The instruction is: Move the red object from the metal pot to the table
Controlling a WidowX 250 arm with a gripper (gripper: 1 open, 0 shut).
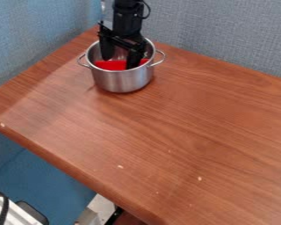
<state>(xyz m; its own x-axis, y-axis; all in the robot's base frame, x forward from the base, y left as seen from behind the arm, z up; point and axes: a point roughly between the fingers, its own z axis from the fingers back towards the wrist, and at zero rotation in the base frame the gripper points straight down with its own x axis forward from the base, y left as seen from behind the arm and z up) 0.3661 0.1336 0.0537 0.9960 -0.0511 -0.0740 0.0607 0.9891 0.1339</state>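
Between open gripper (pixel 119 58) fingers, red object (pixel 110 64)

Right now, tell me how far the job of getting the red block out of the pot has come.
Done: the gripper is lowered into the pot at the table's far corner, with its jaws open on either side of the red block. In hand: the grasp, since the jaws have not closed on the block. Left: close, lift the block clear of the rim and set it on the bare wood.
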